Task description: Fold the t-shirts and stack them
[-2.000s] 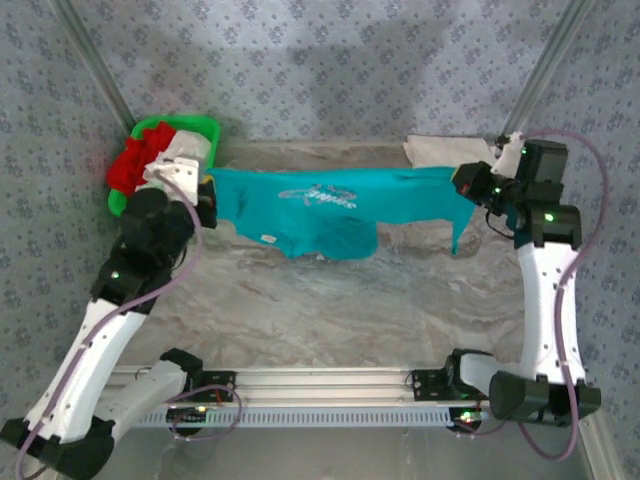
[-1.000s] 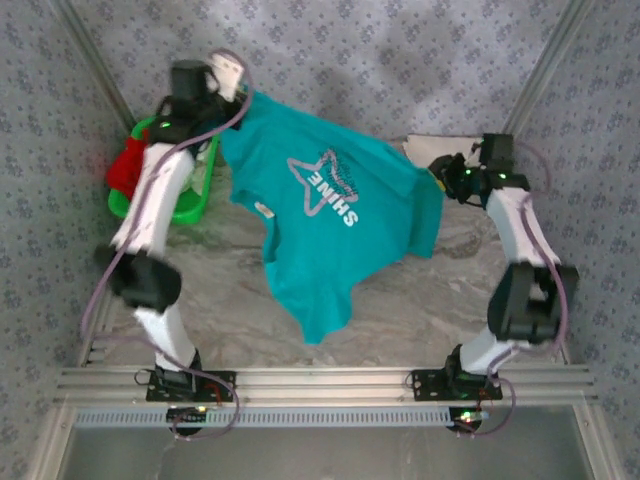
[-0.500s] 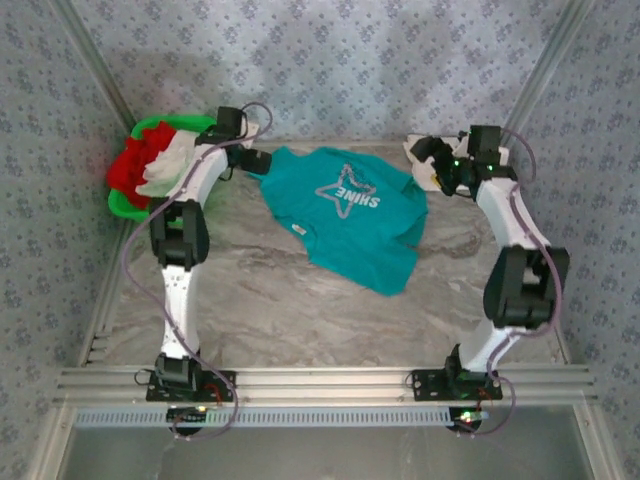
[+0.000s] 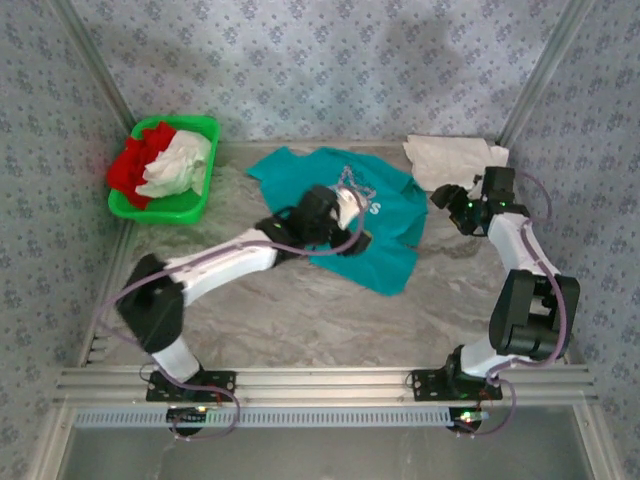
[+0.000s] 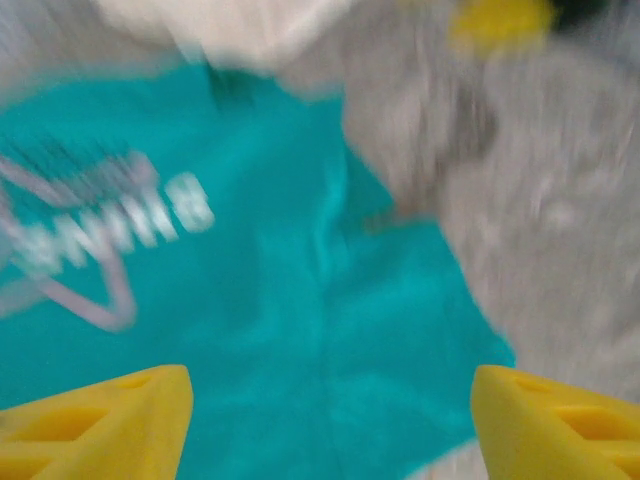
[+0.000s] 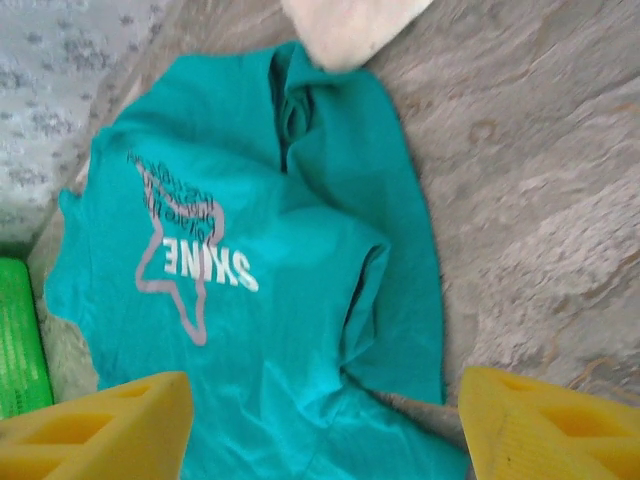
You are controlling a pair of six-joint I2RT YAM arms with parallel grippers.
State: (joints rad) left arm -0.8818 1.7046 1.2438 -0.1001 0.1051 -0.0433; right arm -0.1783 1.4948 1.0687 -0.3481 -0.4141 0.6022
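Teal shirt (image 4: 392,232): flat on counter (image 4: 300,310), print up, long axis diagonal | left end effector (image 5: 325,420): apart, empty, directly above it, nearer | right end effector (image 6: 325,425): apart, empty, shirt leftward.

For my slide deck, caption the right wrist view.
Open right gripper over the teal shirt, lying print-up on the marble table.

We see bare table (image 4: 300,320) along the near side, with room to pass. The left arm (image 4: 230,262) lies across the middle, over the teal shirt (image 4: 395,225). The green basket (image 4: 165,211) sits far left, a white cloth (image 4: 445,160) far right.
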